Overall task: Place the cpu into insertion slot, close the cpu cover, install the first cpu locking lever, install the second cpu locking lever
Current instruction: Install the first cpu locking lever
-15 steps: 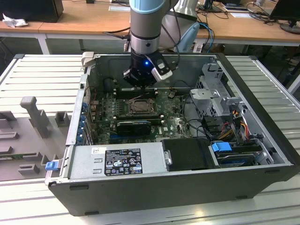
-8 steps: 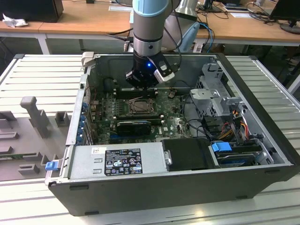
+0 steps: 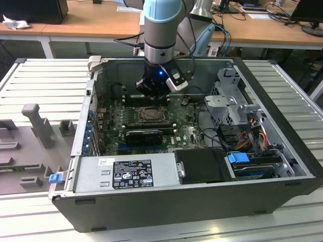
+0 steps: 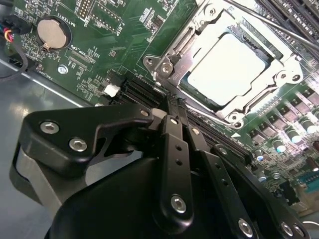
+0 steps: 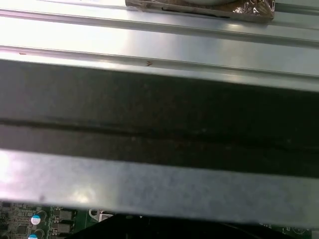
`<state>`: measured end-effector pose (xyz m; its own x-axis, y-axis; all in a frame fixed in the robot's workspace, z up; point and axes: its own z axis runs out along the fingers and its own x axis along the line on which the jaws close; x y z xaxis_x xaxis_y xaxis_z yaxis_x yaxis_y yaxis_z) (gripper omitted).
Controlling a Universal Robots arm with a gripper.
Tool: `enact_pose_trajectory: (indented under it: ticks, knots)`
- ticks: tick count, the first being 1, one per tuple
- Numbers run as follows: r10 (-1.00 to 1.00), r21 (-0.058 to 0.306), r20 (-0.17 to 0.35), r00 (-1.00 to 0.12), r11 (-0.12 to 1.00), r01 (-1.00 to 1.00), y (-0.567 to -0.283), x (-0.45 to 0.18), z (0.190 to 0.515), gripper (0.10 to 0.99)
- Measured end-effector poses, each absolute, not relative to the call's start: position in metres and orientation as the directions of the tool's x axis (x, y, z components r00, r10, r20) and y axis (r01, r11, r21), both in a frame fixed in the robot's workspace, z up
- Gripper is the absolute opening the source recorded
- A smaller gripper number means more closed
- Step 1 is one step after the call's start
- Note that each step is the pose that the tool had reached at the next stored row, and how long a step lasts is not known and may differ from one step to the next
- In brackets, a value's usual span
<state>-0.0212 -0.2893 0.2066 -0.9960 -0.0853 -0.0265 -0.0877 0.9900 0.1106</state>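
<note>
The cpu (image 4: 227,67) lies flat in the insertion slot (image 3: 150,115), its pale metal face showing through the cut-out of the cpu cover (image 4: 187,40), which is down over it. A thin silvery locking lever (image 4: 269,24) runs along one side of the socket; I cannot tell if it is latched. My gripper (image 4: 169,102) is shut with nothing between its black fingers, its tips just off a corner of the socket. In the exterior view the gripper (image 3: 153,96) hangs low over the green board, just behind the socket.
The open computer case holds a grey power supply (image 3: 126,174) at the front and a drive cage (image 3: 232,101) with cables at the exterior view's right. A coin battery (image 4: 51,34) sits on the board. The case wall (image 5: 159,114) is close by the wrist. Grey fixtures (image 3: 35,121) stand outside the case.
</note>
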Motion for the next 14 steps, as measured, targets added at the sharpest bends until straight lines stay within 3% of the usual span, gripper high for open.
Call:
enact_pose_trajectory:
  ticks: [14]
  knots:
    - [-0.083,0.099,-0.025,-0.996,0.991,-0.085,-0.2894,-0.0205,0.2005,0.106]
